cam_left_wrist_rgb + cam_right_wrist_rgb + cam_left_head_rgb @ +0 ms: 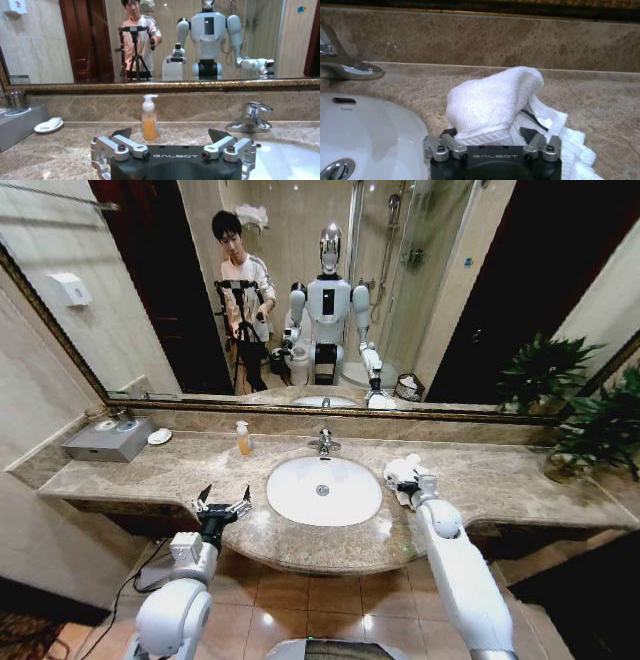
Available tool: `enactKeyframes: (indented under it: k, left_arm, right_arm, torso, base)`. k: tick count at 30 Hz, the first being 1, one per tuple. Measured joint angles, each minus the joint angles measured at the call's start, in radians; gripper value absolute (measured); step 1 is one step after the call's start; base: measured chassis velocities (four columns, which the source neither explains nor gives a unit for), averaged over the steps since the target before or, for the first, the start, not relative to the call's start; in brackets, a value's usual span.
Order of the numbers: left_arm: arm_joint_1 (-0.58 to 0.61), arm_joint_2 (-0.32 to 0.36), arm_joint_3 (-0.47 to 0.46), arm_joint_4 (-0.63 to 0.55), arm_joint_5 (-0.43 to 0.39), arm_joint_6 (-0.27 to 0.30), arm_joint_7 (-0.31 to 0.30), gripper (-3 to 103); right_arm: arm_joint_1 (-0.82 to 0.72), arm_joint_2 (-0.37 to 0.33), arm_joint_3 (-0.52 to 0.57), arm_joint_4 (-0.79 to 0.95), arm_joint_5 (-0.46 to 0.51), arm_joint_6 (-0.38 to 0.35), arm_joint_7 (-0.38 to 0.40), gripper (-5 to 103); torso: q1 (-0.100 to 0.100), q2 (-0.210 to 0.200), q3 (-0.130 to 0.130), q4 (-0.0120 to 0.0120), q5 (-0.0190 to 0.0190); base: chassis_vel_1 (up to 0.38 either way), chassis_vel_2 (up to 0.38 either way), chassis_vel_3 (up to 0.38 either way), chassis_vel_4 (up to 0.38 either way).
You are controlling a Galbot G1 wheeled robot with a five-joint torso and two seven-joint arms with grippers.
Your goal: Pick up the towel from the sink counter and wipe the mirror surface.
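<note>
Right gripper (491,132) clamping onto the towel (492,100), bunching it up on the sink counter (480,480) just right of the basin (323,490); left gripper (222,504) hovering jaws wide apart, holding nothing, by the counter's front edge left of the basin

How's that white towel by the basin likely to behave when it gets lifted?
Probably floppy: in the right pincer the towel already bunches into a soft hump while its loose folds stay draped on the sink counter. It looks light for its size, and the nubby terry seems unlikely to slip.
</note>
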Motion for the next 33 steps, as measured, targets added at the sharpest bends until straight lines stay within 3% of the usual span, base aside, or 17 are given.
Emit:
enactKeyframes:
  k: [1,2,5,11,12,20,25,31,33]
  left_arm:
    - [0.000,0.000,0.000,0.000,0.000,0.000,0.000,100]
    - [0.000,0.000,0.000,0.000,0.000,0.000,0.000,100]
    - [0.000,0.000,0.000,0.000,0.000,0.000,0.000,100]
    - [0.000,0.000,0.000,0.000,0.000,0.000,0.000,100]
    - [0.000,0.000,0.000,0.000,0.000,0.000,0.000,100]
    - [0.000,0.000,0.000,0.000,0.000,0.000,0.000,100]
    - [0.000,0.000,0.000,0.000,0.000,0.000,0.000,100]
    - [0.000,0.000,0.000,0.000,0.000,0.000,0.000,100]
    - [0.000,0.000,0.000,0.000,0.000,0.000,0.000,100]
  right_arm:
    - [0.000,0.000,0.000,0.000,0.000,0.000,0.000,85]
    - [-0.003,0.000,-0.001,0.008,0.005,0.001,0.004,75]
    - [-0.005,0.002,-0.001,0.014,0.011,0.003,0.010,70]
    - [-0.011,0.002,-0.002,0.024,0.018,0.014,0.014,42]
    - [-0.011,0.002,-0.002,0.024,0.018,0.014,0.014,42]
    - [-0.022,0.002,-0.005,0.042,0.024,0.031,0.015,13]
    - [-0.050,0.000,-0.001,0.091,0.041,0.065,0.008,12]
    - [-0.151,0.000,0.030,0.241,-0.006,0.218,-0.038,12]
    - [-0.169,0.000,0.036,0.271,-0.005,0.227,-0.039,12]
  torso:
    - [0.000,0.000,0.000,0.0000,0.0000]
    - [0.000,0.000,0.000,0.0000,0.0000]
    - [0.000,0.000,0.000,0.0000,0.0000]
    - [0.000,0.000,0.000,0.0000,0.0000]
    - [0.000,0.000,0.000,0.0000,0.0000]
    - [0.000,0.000,0.000,0.0001,0.0001]
    - [0.000,0.000,0.000,0.0001,0.0001]
    - [0.000,0.000,0.000,0.0001,0.0001]
    - [0.000,0.000,0.000,0.0000,0.0000]
  base:
    - [0.000,0.000,0.000,0.000]
    - [0.000,0.000,0.000,0.000]
    - [0.000,0.000,0.000,0.000]
    - [0.000,0.000,0.000,0.000]
    - [0.000,0.000,0.000,0.000]
    - [0.000,0.000,0.000,0.000]
    - [0.000,0.000,0.000,0.000]
    - [0.000,0.000,0.000,0.000]
    - [0.000,0.000,0.000,0.000]
